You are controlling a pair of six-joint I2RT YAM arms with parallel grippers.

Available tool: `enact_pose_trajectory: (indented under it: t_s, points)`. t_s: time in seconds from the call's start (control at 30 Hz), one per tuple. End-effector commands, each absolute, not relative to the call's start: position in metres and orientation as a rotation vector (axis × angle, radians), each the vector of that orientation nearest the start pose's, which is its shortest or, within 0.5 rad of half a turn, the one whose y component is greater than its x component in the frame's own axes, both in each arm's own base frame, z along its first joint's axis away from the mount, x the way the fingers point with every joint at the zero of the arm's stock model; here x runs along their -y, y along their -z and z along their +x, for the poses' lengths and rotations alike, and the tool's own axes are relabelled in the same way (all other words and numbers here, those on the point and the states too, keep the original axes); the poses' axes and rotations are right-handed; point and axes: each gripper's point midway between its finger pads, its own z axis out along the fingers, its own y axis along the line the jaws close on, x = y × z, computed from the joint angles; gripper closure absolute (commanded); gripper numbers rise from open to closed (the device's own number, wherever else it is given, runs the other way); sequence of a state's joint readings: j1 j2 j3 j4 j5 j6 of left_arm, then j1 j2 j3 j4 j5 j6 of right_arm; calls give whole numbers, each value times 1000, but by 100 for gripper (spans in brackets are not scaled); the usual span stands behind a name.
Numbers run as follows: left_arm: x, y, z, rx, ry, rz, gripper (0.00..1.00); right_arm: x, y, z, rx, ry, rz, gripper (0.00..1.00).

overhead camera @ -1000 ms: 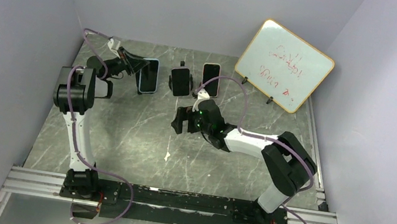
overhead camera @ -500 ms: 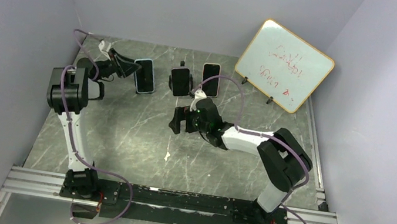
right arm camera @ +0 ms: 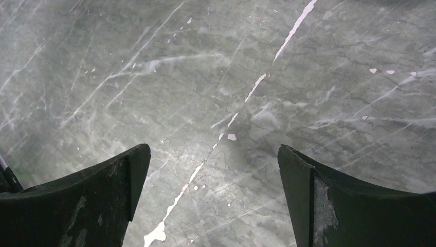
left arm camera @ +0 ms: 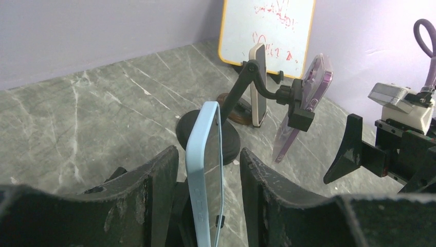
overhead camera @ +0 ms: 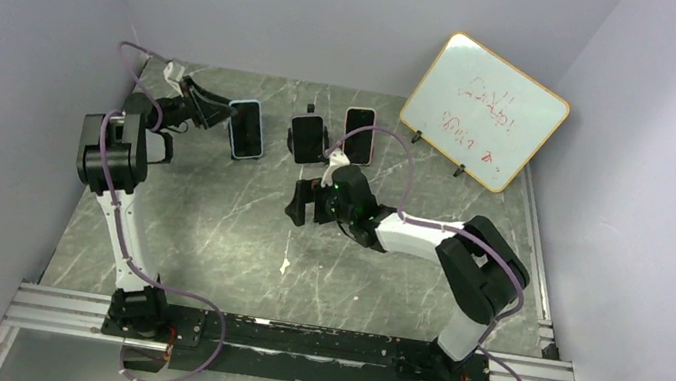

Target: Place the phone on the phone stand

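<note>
Nearest the bases, out over the bare marble table [overhead camera: 226,235]: right gripper [overhead camera: 302,203], fingers spread wide, nothing between them. Parked low and mid-table, most likely to keep out of the other arm's way without leaving reach of the stands.

Further back and to the left: left gripper [left arm camera: 209,154], part open around the phone [overhead camera: 247,128] (blue case, low down between the fingers). Propped on edge and close to upright, clear of the table by the look of it. A sensible pose for resting in a cradle rather than laying flat. Already on its stand.

Just beyond the phone: black stand [left arm camera: 231,138], with round base, jointed arm and a clamp at the end. Clamp seemingly filled already by a clear-cased phone [left arm camera: 308,92]. Behind that, a second phone [left arm camera: 258,85] propped upright on a brownish foot [left arm camera: 239,116]. No free cradle to be made out in either view.

Farthest back, leaning near the right wall: whiteboard [overhead camera: 484,111] with red scribble, no part in the job.

Judged stage: release, with withdrawal to come. Main risk: knocking the black stand's arm on the way out.
</note>
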State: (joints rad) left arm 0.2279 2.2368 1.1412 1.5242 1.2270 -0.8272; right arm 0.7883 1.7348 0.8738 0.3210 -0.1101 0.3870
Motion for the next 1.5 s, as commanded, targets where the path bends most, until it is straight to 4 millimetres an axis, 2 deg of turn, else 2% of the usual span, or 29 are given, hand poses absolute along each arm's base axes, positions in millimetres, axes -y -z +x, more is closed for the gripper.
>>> enact_pose_trajectory:
  t_s: [0.0,0.43,0.53,0.63,0.67,0.9,1.1,1.47]
  points:
    - [75,-180,475,-1256,1034,693,48,-355,-67,305,-2155,-801,-518,0]
    - [92,-168,482,-1295,1138,766,47,-354,-64,305,-2159,-794,-524,0]
    - [96,-167,482,-1294,1144,774,60,-354,-63,304,-2161,-797,-524,0]
    - [97,-167,482,-1299,1154,787,93,-354,-62,304,-2164,-798,-525,0]
    - [97,-167,482,-1302,1158,789,95,-354,-61,303,-2166,-798,-526,0]
    - [97,-177,480,-1279,1131,800,95,-353,-60,302,-2169,-799,-528,0]
    - [86,-190,483,-1247,1082,769,95,-353,-60,302,-2167,-801,-528,0]
    - [74,-198,488,-1233,1049,742,95,-354,-59,302,-2169,-804,-531,0]
